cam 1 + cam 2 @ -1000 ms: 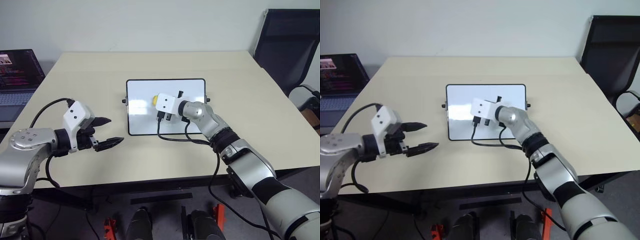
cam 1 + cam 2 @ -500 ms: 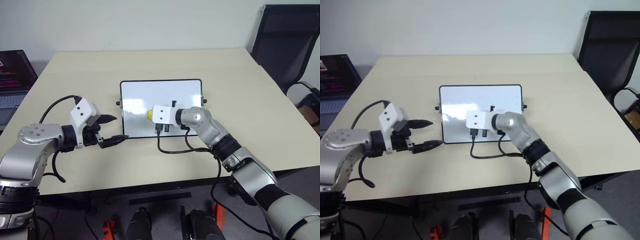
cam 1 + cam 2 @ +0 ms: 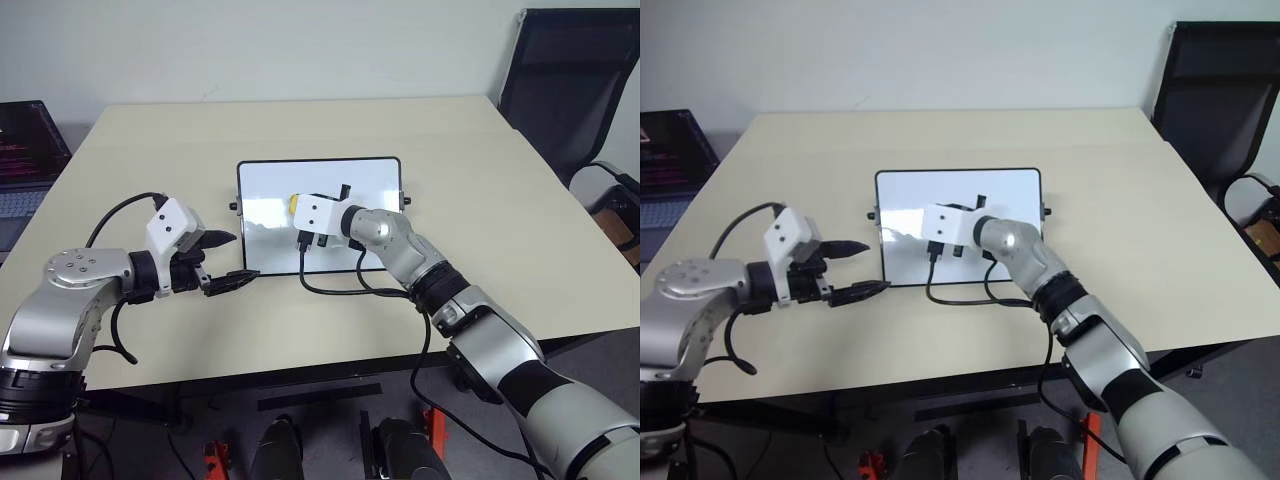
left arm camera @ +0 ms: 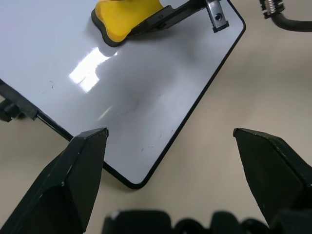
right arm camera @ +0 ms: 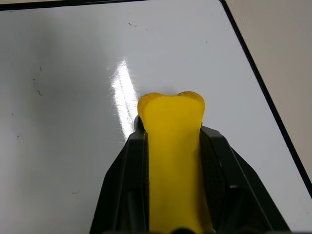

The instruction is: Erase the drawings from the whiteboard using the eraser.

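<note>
Jaws of the left gripper [image 3: 228, 260] stand wide apart and hold nothing; they hover at the near left corner of the whiteboard [image 3: 370, 180], mostly over the tabletop [image 3: 500, 200]. In the left wrist view both black fingers [image 4: 73, 180] frame that rounded corner, with the board's edge under the left fingertip and bare beige surface under the right finger. Whether a fingertip touches the board's frame cannot be told.

Just beyond, the right gripper [image 3: 296, 206] reaches across the board from the right, its jaws clamped together on the eraser [image 5: 173, 146]. The yellow block sticks out past the fingertips and sits over the left half of the white surface, close to or on it; contact is likely but not certain from these views.

The drawings seem mostly gone: no red strokes show on the parts of the board in view, only a few faint specks and a dull smear near the lower edge. The task therefore looks close to done, with perhaps a last pass left over that residue.

Risks from here: the board lies loose on the tabletop, and a firm sideways wipe could push it along or spin it, since the left gripper is not clearly bracing it. The right arm's cable [image 3: 330, 290] loops across the board's near edge and could snag the frame. The eraser, pinched narrowly, might twist in the grip under pressure.

Farther off, a laptop [image 3: 25, 150] sits at the far left and a black chair [image 3: 570, 80] at the far right.
</note>
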